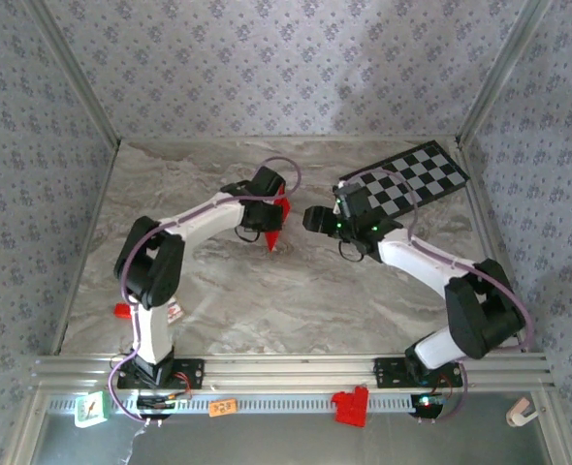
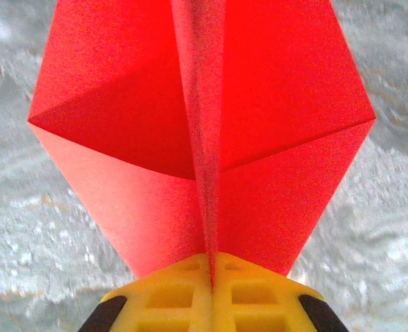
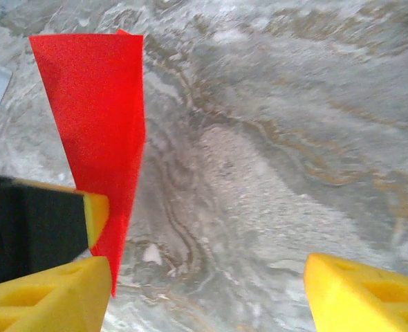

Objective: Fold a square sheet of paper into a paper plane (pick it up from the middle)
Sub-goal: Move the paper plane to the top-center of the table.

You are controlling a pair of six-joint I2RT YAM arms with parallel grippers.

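Two arms over one marble table. Biggest first.

Table is bare under both tools. The checkered board lies flat behind the right gripper, on its outer side, well apart from the paper.

Left arm reaches forward and inward, right arm does the same from the other side. The two tools face each other near the table's middle, close but not touching.

Red paper: folded along a centre crease and tapering to a point, so we read it as a part-made plane. It hangs from the left gripper, point down. We can't tell from above whether the tip touches the table.

Left wrist view: left gripper is clamped fully closed on the paper. The crease ridge runs straight out from between the yellow fingers, with folded flaps spread either side.

Right wrist view: right gripper has its jaws wide apart with nothing between them, only bare marble. The paper stands just outside its left finger, the lower tip passing behind that pad.

Small stuff: a chunky red bracket sits on the rail between the two bases, near side of both tools.
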